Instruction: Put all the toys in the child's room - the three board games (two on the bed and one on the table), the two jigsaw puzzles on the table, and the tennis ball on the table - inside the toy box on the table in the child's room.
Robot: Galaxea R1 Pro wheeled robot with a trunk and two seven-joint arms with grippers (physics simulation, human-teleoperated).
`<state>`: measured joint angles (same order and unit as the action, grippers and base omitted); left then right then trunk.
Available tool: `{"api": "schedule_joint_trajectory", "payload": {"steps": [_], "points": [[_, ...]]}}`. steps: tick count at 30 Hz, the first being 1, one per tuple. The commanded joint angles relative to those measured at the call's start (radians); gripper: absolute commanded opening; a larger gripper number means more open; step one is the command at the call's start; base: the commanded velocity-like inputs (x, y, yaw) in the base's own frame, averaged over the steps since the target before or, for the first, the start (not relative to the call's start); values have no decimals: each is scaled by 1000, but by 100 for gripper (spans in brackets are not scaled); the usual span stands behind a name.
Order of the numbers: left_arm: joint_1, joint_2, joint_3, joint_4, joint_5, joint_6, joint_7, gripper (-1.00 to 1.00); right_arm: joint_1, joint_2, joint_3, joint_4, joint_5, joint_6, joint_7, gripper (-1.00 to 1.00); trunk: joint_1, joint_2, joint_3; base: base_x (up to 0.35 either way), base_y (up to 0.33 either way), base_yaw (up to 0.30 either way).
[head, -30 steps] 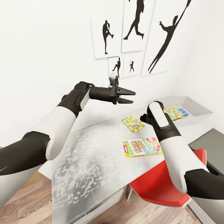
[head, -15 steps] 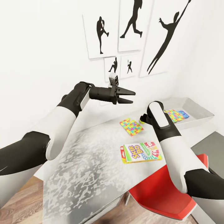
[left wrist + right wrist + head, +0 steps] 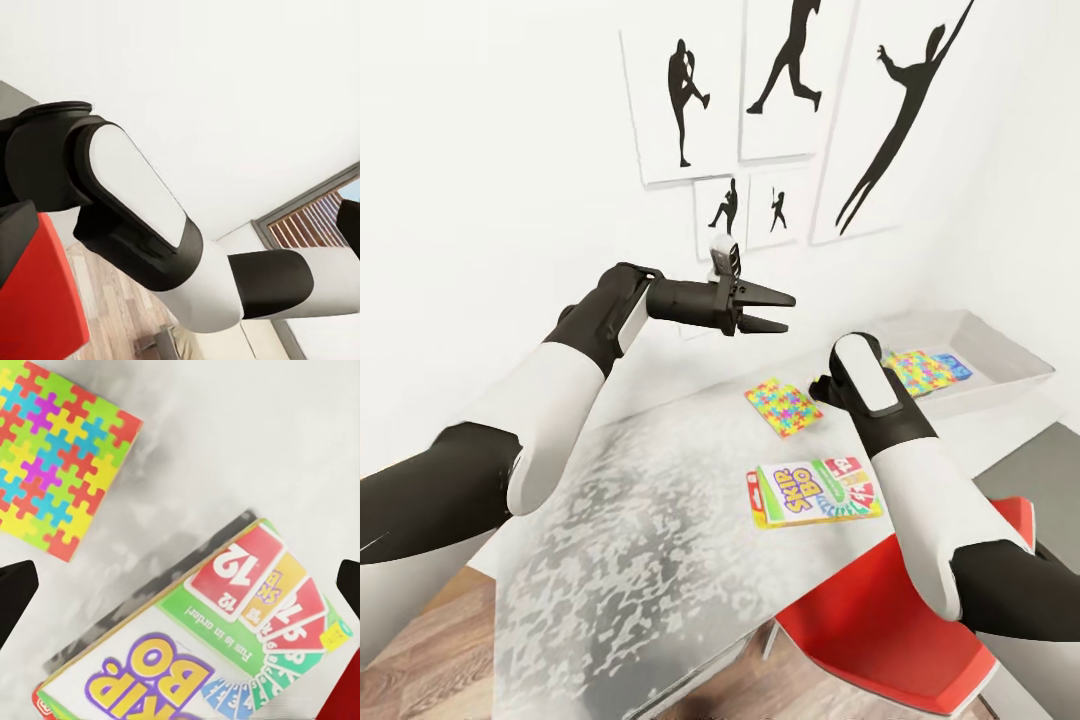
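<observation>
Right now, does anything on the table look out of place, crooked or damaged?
Nothing looks damaged or spilled. The SKIP-BO box and the small jigsaw puzzle lie flat on the table, both turned at an angle to its edge and apart from each other. Another puzzle already lies in the toy box.

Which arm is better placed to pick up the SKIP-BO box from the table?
The right, probably: its wrist view looks down on the SKIP-BO box, between its open fingers. The left gripper hangs high, farther from it.

R tool hidden behind forearm; SKIP-BO box cut off; bin contents prob. partly hidden.
</observation>
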<state>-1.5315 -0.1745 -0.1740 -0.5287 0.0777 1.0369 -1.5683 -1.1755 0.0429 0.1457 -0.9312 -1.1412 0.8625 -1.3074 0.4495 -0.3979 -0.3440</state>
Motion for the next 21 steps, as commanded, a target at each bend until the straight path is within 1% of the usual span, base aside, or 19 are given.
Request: {"api": "schedule_joint_trajectory", "payload": {"steps": [1,21], "points": [[-1,0,-2,1,4,10,-2,100,-1,-1,2,1,-8,9,-10,100,1,-2,-3,7,0,0],[-1,0,-2,1,4,10,-2,100,-14,-13,2,23,-9,7,-10,100,1,-2,-36,1,0,0]]}}
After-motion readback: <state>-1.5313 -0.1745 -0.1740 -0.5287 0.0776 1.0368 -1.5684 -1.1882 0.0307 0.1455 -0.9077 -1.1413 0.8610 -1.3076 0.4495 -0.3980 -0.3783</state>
